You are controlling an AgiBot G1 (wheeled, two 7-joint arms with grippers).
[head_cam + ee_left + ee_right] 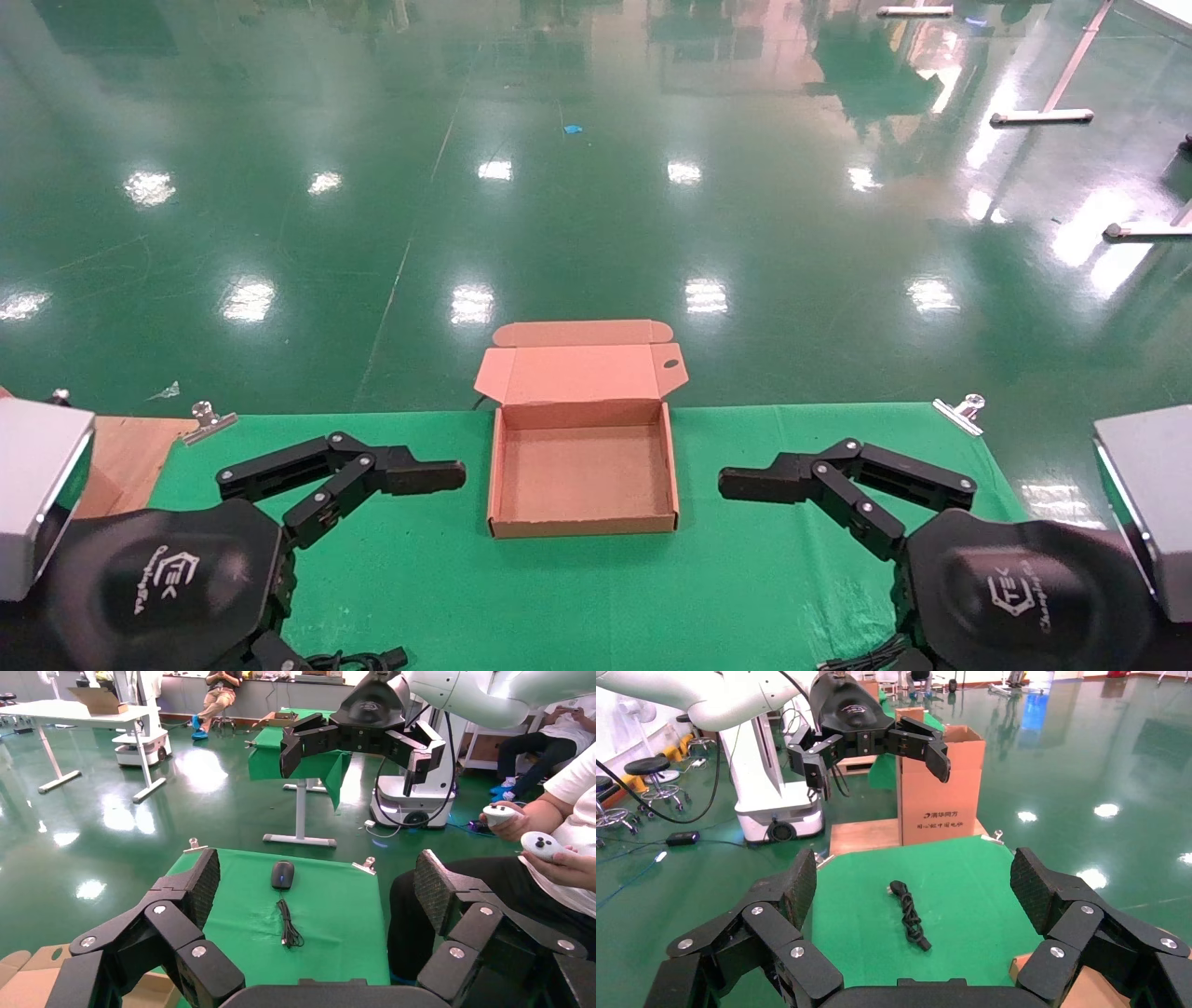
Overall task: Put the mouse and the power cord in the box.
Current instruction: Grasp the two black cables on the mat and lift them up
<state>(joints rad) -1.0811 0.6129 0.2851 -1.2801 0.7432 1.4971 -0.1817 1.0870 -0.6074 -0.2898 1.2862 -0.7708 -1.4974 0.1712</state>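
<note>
The box (582,527) lies open and empty in the middle of the green cloth, its lid folded back. My left gripper (438,477) hovers to the box's left and my right gripper (745,485) to its right, both pointing at it. The left wrist view looks between the open left gripper (316,874) at the black mouse (282,874) and its thin cable (288,927), lying on the cloth beyond the box. Between the open right gripper (914,871), the right wrist view shows the bundled power cord (910,915) on the cloth. Neither gripper holds anything.
Metal clips (207,419) (964,410) pin the cloth at the table's far corners. A wooden board (121,457) lies at the left edge. A tall carton (940,787) stands beyond the table's left side. A seated person (541,839) with controllers is beside the right side.
</note>
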